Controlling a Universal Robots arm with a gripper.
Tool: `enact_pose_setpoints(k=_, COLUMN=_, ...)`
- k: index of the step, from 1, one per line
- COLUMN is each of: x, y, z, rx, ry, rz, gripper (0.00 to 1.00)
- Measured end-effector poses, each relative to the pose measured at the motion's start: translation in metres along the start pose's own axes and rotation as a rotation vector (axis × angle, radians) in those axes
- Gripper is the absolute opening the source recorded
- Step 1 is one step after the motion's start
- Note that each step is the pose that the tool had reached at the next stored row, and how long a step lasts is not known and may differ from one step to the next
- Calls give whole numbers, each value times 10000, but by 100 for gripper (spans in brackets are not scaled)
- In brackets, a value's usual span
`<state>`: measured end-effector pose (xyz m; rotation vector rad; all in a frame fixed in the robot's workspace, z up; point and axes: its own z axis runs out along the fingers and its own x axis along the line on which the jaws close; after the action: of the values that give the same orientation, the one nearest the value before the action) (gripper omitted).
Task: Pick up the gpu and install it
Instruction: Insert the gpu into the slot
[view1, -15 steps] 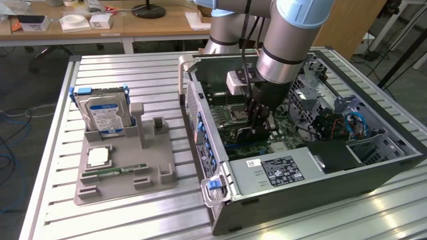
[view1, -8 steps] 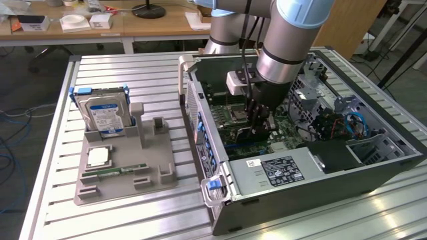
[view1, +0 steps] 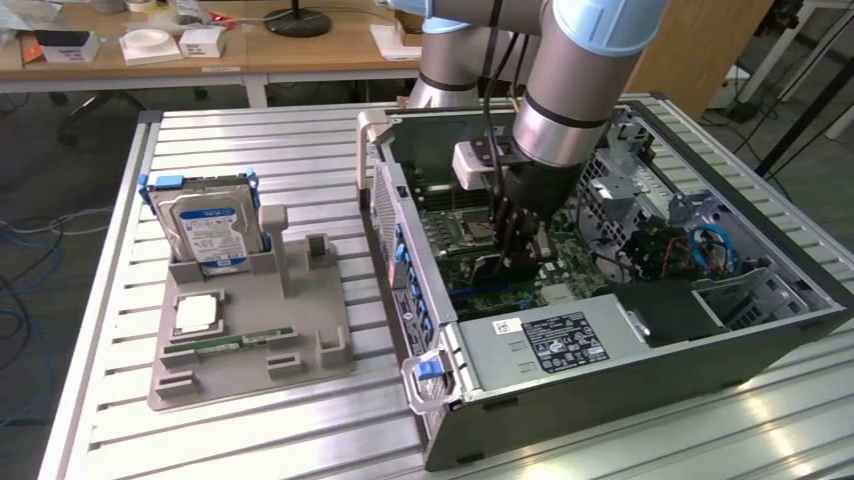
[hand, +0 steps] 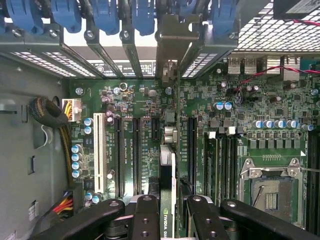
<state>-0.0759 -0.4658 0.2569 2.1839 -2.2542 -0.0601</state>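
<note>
Black fingers (hand: 145, 215) of the gripper (hand: 172, 219), partly closed, clamp the gpu (hand: 168, 195) edge-on at the motherboard (hand: 135, 100) slots inside the open computer case (view1: 641, 390), well to the exterior view's right of the hard drive (view1: 207, 230) on its grey tray (view1: 254, 350)

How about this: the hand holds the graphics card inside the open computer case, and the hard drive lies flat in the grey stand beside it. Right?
Not quite: the exterior view shows the hard drive standing upright in the grey stand. The hand does hold the graphics card inside the open computer case.
</note>
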Motion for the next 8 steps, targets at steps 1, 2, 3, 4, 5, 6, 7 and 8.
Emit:
enact_pose_setpoints(k=1, x=-7, y=1, z=0, rx=0, ry=0, rz=1, gripper=26)
enact_pose_setpoints(k=2, x=-18, y=1, z=1, rx=0, ry=1, rz=0, gripper=26)
enact_pose_setpoints(k=3, x=-30, y=0, z=1, rx=-1, ry=4, rz=-1, gripper=26)
enact_pose_setpoints(k=4, x=-43, y=1, z=2, rx=0, ry=6, rz=-1, gripper=26)
enact_pose_setpoints(k=5, x=-48, y=1, z=1, rx=0, ry=7, rz=-1, gripper=26)
enact_pose_setpoints(k=6, x=-48, y=0, z=2, rx=0, ry=8, rz=-2, gripper=26)
enact_pose_setpoints(k=7, x=-48, y=0, z=1, rx=0, ry=8, rz=-2, gripper=26)
enact_pose_setpoints(k=8, x=-48, y=0, z=2, rx=1, ry=8, rz=-2, gripper=26)
